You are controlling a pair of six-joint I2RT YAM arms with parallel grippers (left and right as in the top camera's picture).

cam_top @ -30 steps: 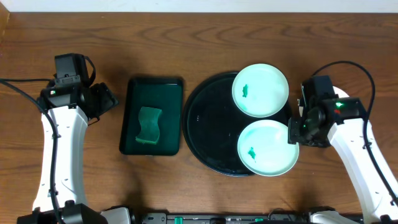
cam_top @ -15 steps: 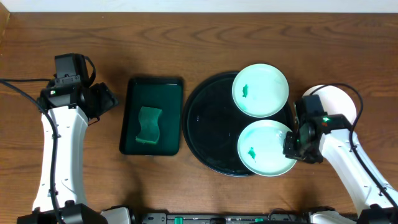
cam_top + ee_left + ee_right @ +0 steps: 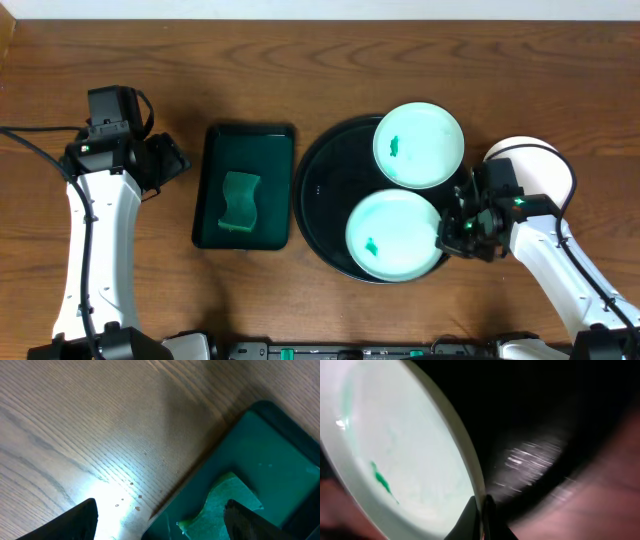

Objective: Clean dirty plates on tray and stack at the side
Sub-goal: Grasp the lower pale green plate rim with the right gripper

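Note:
The black tray [image 3: 328,190] holds two pale green plates. The far plate [image 3: 418,145] carries a green smear. The near plate [image 3: 395,235] also has a smear [image 3: 382,480], and my right gripper [image 3: 446,232] is shut on its right rim; the right wrist view shows the rim [image 3: 465,460] pinched between the fingertips of this gripper [image 3: 483,514]. A third, white plate [image 3: 548,168] lies on the table right of the tray, partly hidden by the right arm. My left gripper [image 3: 176,160] hangs open over bare wood, and in its wrist view the left gripper [image 3: 162,525] has nothing between its fingers.
A rectangular dark green tray [image 3: 268,150] with a green sponge [image 3: 240,200] sits left of the black tray; the left wrist view shows the sponge [image 3: 227,502] and the green tray [image 3: 272,455]. Bare wooden table [image 3: 300,60] runs along the back.
My right gripper has closed onto the near plate's rim and moved left, sliding that plate left across the tray. The white plate on the table has come into view. The left arm is still.

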